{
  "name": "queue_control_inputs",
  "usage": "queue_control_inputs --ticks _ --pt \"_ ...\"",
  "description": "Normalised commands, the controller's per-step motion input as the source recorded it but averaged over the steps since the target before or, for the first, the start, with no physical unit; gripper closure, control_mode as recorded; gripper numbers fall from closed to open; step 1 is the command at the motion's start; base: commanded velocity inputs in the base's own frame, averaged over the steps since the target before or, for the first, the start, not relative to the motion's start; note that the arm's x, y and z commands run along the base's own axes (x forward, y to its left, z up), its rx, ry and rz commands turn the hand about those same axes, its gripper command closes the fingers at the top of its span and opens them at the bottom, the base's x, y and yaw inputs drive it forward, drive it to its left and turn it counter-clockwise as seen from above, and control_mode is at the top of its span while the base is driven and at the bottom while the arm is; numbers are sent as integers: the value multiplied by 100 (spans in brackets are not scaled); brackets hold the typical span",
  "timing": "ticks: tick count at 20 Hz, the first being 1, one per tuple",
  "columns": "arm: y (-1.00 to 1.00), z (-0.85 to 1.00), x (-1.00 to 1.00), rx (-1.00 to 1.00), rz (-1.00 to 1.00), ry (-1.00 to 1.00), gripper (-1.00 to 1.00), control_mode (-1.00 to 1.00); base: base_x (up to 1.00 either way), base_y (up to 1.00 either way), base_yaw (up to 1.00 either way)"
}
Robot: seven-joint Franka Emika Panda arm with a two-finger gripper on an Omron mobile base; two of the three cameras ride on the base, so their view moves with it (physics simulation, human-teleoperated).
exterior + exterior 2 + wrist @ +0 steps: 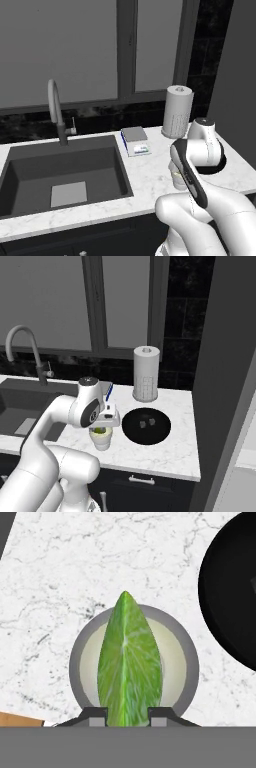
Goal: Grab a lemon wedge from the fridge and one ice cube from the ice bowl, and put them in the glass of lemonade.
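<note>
Across the left base view, a marble counter [150,170] ran from lower left to right, with a dark sink [65,175] at left centre and a curved tap [56,112] behind it. A small scale [135,141] sat at centre, and a white paper-towel roll [177,111] stood upper right. The arm filled the lower right; a sliver of the glass of lemonade [176,176] showed beside it, and the rim of the ice bowl [220,167] showed at right.

From the right base view, the gripper [102,427] hung at centre left, directly over the glass of lemonade [101,440] on the counter [165,451]. The ice bowl [146,426], black and shallow, lay just beside the glass to its right, with ice cubes [146,422] inside. The paper-towel roll [145,373] stood behind the bowl. The fridge [225,381] side occupied the right edge.

Within the hand view, the lemon wedge [129,667], green, was pinched between the two fingertips [97,716] at bottom centre, jaws narrow around it. It hung above the mouth of the glass [75,662]. The bowl [230,592] curved in at upper right.
</note>
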Motion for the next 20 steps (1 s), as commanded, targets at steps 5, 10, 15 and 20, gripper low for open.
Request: queue_control_inputs --ticks 5,10,15,20 --pt "0 0 0 0 0 0 100 -100 0 0 0" --pt "0 0 0 0 0 0 -100 -100 0 0 0" --pt "0 0 0 0 0 0 -100 -100 0 0 0" --pt "0 0 0 0 0 0 -100 -100 0 0 0"
